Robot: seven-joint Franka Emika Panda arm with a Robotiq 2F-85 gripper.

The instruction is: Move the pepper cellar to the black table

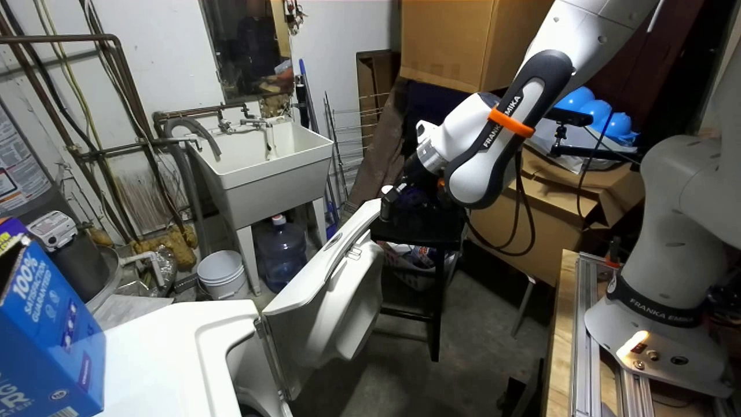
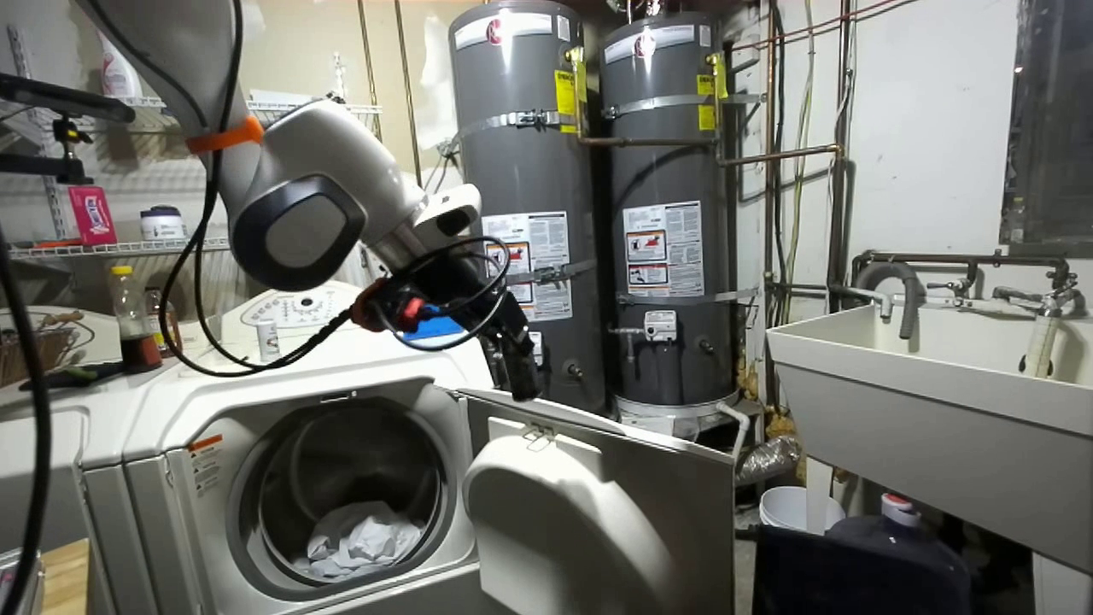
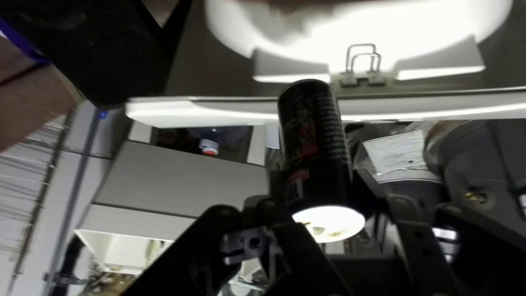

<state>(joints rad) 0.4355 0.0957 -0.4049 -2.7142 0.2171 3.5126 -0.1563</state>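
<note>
Your gripper [image 3: 322, 185] had its jaws clamped on the pepper cellar [image 3: 314, 123], one to either side of its black, printed body. In the wrist view, where the room stood upside down, the cellar's white end sat low between the jaws and its dark end stuck out past them; in an exterior view you saw the white end facing up. You had the jaws above the open white door [image 2: 581, 530] of the white machine [image 1: 162, 347], and the door's upper edge lay close to the cellar's lower end; whether the two touched could not be told. The black table [image 1: 419, 233] stood just beside the jaws, and from these angles it was unclear whether any of the cellar was over its top. A white basket [image 1: 419, 281] showed lower than the jaws, below that top. Beyond the jaws you had the sink [image 2: 931, 393], seen in both exterior views, with a water jug [image 1: 283, 249] under it. Lower than the jaws, white cloth [image 2: 363, 542] lay inside the machine's drum [image 2: 324, 453], and two grey water heaters [image 2: 512, 81] rose beyond.
</note>
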